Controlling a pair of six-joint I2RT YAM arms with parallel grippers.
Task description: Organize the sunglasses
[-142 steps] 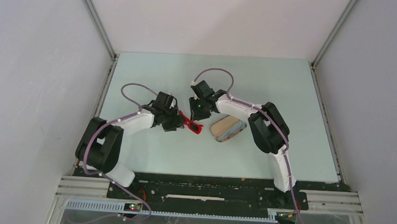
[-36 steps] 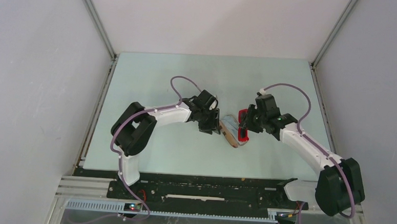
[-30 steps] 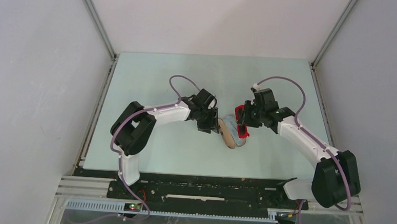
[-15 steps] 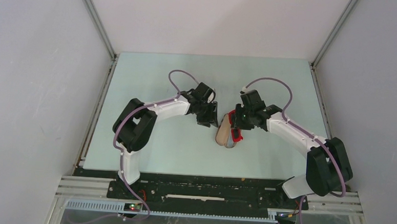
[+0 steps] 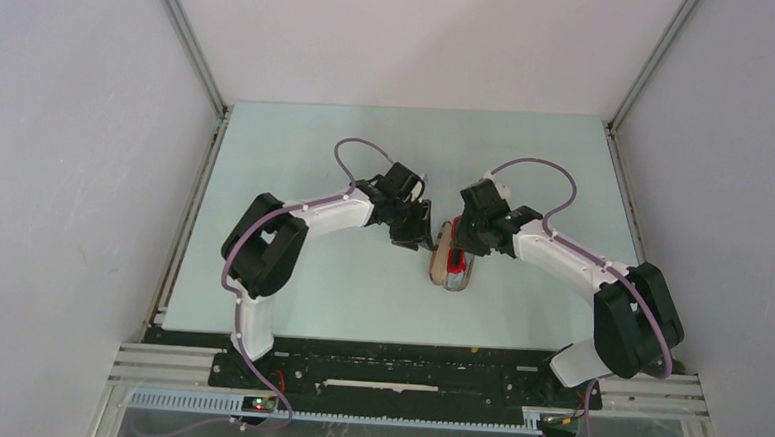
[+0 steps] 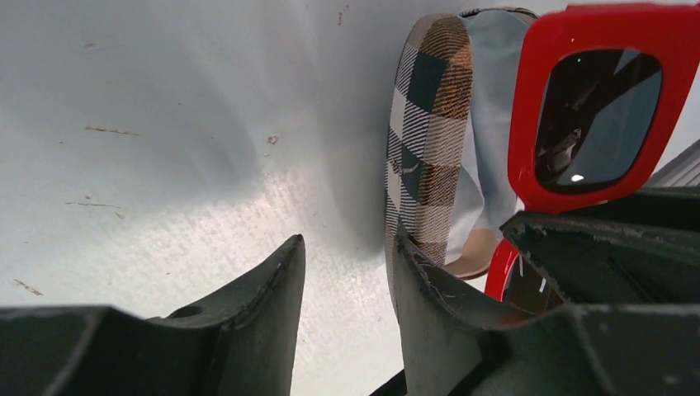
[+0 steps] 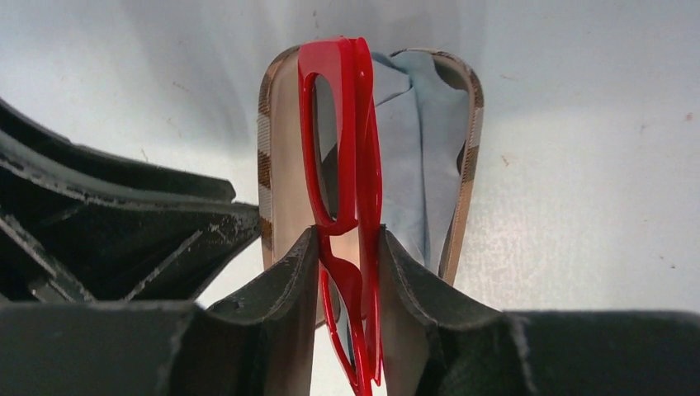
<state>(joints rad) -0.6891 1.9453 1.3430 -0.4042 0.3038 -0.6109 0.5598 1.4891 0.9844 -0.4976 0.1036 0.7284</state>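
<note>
The sunglasses, red-framed with dark lenses, are folded and held edge-on in my right gripper, which is shut on them. They hang just over the open plaid case, which has a pale blue cloth in its right half. From above, the sunglasses and right gripper sit over the case at mid-table. My left gripper is open, with only bare table between its fingers. Its right finger rests against the outside of the case's plaid wall. The red frame shows beyond it.
The pale green table is bounded by white walls, with metal rails along its left and right edges. The two arms arch in from both sides and meet at the case. A black base bar runs along the near edge.
The right arm has brought the sunglasses over the case. The case has turned to lie nearly lengthwise. The left gripper stays at its left side.
</note>
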